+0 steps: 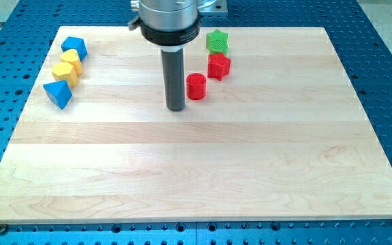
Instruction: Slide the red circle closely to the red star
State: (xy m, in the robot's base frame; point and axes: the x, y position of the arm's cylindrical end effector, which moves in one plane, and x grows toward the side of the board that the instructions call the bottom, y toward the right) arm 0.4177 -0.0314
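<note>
The red circle sits on the wooden board near the view's top centre. The red star lies just up and to the right of it, with a narrow gap between them. A green star sits right above the red star. My tip rests on the board just left of and slightly below the red circle, close to it; I cannot tell whether it touches.
At the view's upper left stands a cluster: a blue block, two yellow blocks and a blue triangle-like block. The wooden board lies on a blue perforated table.
</note>
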